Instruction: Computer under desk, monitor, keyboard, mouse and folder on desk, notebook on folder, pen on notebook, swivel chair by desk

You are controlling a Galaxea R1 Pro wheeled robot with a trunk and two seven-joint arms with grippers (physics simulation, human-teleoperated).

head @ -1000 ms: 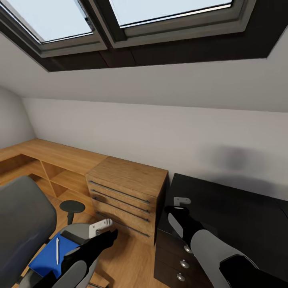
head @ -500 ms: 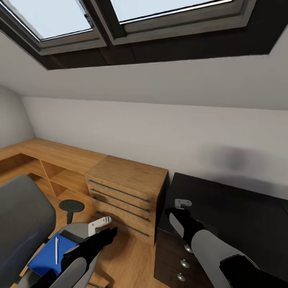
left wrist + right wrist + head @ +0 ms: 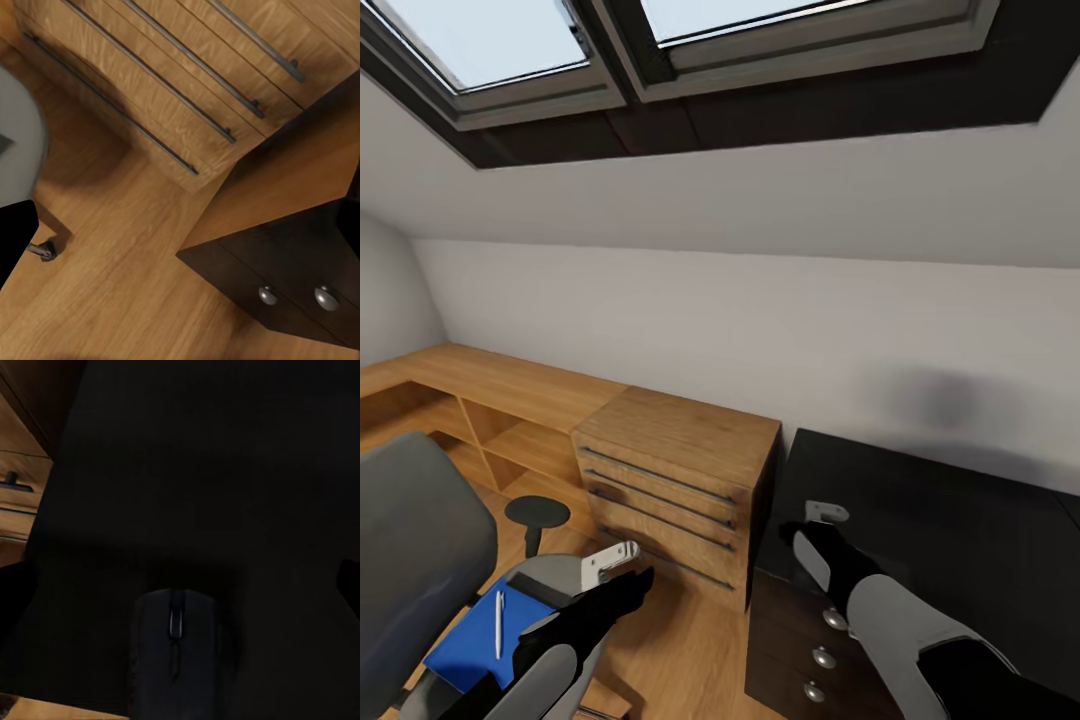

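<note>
Meanwhile right gripper (image 3: 812,522) hovers over mouse (image 3: 175,656) on desk (image 3: 960,530), likely lining up grasp; jaw state of both grippers unclear; left gripper (image 3: 615,562) idle above floor beside swivel chair.

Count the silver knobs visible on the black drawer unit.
3 in the head view, in a column down the black drawer unit's front: top knob, middle knob, bottom knob. The right arm may hide more.

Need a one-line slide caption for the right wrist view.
Right wrist camera looking down on the dark mouse lying on the black desk top, with the light-wood drawer chest beside the desk's edge.
</note>
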